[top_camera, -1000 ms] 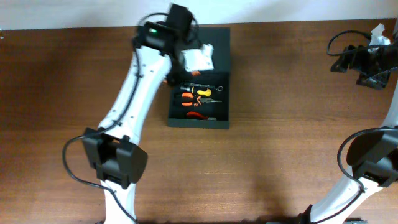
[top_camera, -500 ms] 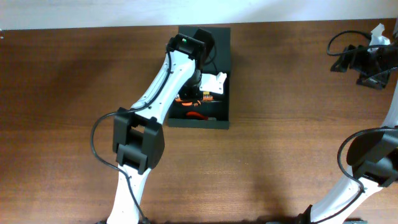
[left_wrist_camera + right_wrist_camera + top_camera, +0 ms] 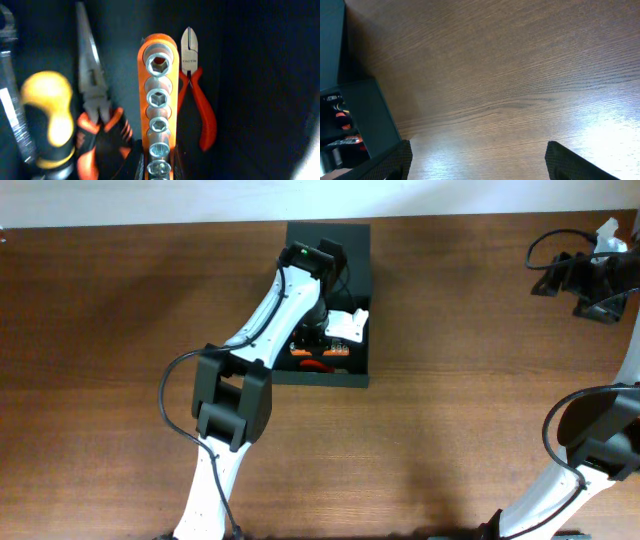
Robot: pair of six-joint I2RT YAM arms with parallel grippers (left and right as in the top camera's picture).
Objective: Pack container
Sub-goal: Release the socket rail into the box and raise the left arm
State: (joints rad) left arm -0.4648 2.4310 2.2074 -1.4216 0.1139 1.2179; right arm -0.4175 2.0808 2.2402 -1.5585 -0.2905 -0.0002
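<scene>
The matte black container [image 3: 320,379] lies open at the table's far middle, its flat lid [image 3: 352,242] laid back. My left gripper [image 3: 336,338] reaches down inside it. In the left wrist view the left gripper [image 3: 159,166] is shut on an orange socket rail [image 3: 159,100] holding several silver sockets. Beside the rail lie needle-nose pliers [image 3: 90,85], orange-handled cutters [image 3: 197,95], a yellow screwdriver handle [image 3: 47,120] and a wrench [image 3: 10,100]. My right gripper [image 3: 592,276] is open and empty, far right; in its own view the gripper [image 3: 477,165] hovers over bare wood.
The brown wooden table [image 3: 480,410] runs all around the container. The container's wall [image 3: 367,120] shows at the left edge of the right wrist view. A cable loops by the right arm at the far right edge [image 3: 545,250].
My left arm has swung from the container's left side in over the box and gone down among the tools. The right arm has not moved.
</scene>
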